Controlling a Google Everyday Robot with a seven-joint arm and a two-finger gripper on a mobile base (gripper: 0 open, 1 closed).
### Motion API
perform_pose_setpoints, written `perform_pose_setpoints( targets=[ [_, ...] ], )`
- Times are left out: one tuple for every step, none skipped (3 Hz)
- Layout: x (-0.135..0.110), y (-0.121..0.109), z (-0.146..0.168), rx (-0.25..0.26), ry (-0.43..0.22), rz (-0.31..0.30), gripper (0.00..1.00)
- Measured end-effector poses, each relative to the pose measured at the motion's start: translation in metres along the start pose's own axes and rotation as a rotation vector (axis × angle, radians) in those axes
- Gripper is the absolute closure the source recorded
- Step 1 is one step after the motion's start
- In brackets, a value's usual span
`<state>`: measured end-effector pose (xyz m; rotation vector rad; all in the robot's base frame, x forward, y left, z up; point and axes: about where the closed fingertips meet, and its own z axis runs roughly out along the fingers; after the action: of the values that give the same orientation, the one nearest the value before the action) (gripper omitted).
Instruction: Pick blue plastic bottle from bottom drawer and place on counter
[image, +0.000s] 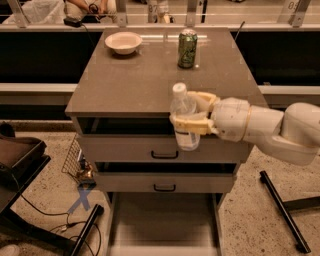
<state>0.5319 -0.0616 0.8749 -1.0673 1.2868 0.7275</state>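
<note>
Camera view: our gripper (186, 114) clasps the blue plastic bottle (182, 103) upright. We hold it at the counter (130, 80) edge, above the bottom drawer (160, 225).

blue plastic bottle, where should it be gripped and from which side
Around the straight mid-body, coming from the side: the blue plastic bottle is upright, cap up, a slim cylinder. The gripper holds it just so, from the right of the view, at the front edge of the counter.
</note>
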Motion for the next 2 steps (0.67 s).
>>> perform_pose_setpoints(
  targets=[
    [-0.042, -0.036, 0.005, 0.060, -0.016, -0.031, 1.00],
    [-0.093, -0.065, 0.015, 0.106, -0.058, -0.070, 1.00]
  ],
)
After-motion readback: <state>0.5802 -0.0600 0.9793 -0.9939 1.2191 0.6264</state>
